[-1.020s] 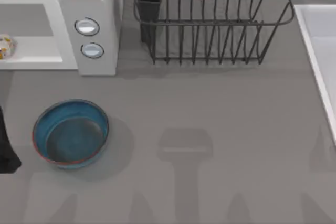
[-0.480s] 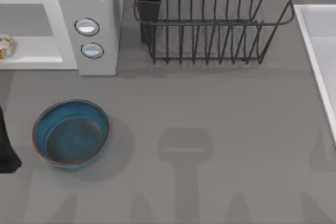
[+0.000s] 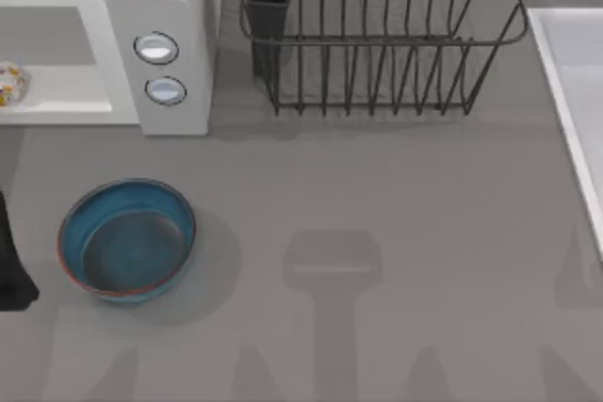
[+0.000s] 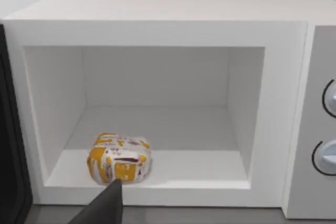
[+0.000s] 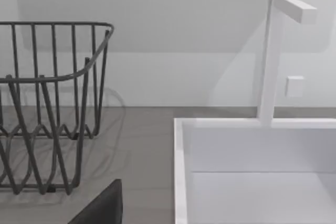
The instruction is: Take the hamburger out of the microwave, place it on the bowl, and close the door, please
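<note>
1. The hamburger (image 4: 119,158) sits inside the microwave (image 3: 174,44), on the cavity floor near the front lip, toward the side away from the knobs (image 3: 156,47). It is left of centre and low in the left arm's wrist view, near the front of the cavity floor.
2. Left gripper: one dark fingertip (image 4: 107,205) shows just short of the microwave's front lip, right below the hamburger and not touching it. I can't tell whether it is open or closed.
3. The hamburger is a squat lump, slightly wider than deep, with its long side parallel to the microwave front.
4. The left arm is clearly nearer; the right arm is parked well away from the microwave, by the wire rack (image 5: 47,108) and the white sink (image 5: 252,177).
5. The bowl (image 3: 127,239) holds nothing and stands in front of the microwave, below the knobs in the top view.
6. The door (image 4: 10,145) is swung open, a dark edge at the cavity's far-from-knobs side.
</note>
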